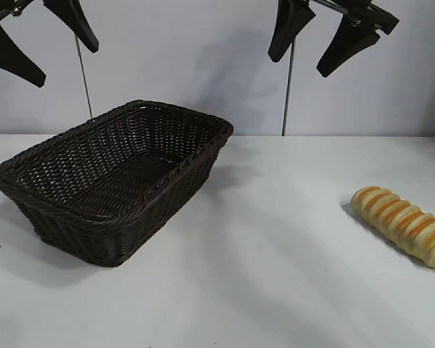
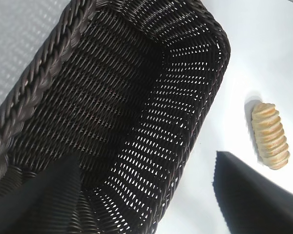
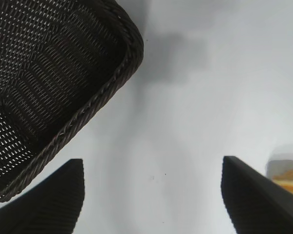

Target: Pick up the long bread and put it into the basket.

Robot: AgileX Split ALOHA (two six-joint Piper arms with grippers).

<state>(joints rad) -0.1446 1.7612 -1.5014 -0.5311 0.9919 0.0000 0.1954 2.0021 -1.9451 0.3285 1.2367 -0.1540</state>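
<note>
The long bread (image 1: 404, 225) lies flat on the white table (image 1: 275, 275) at the right side of the exterior view, well apart from the basket (image 1: 109, 217), its ridged length running diagonally toward the near right edge. The basket sits left of centre on the same table, angled, with nothing visible inside it. Left gripper (image 1: 47, 43) hangs high at the upper left, above the basket; its dark fingers (image 2: 254, 195) stand wide apart and hold nothing. From the left wrist view the basket interior fills most of the field, with the bread visible beyond its rim. Right gripper (image 1: 326, 40) hangs high at the upper right, over bare table between basket and bread; jaws likewise spread wide, nothing between them. In the right wrist view, one finger partly hides the bread.
</note>
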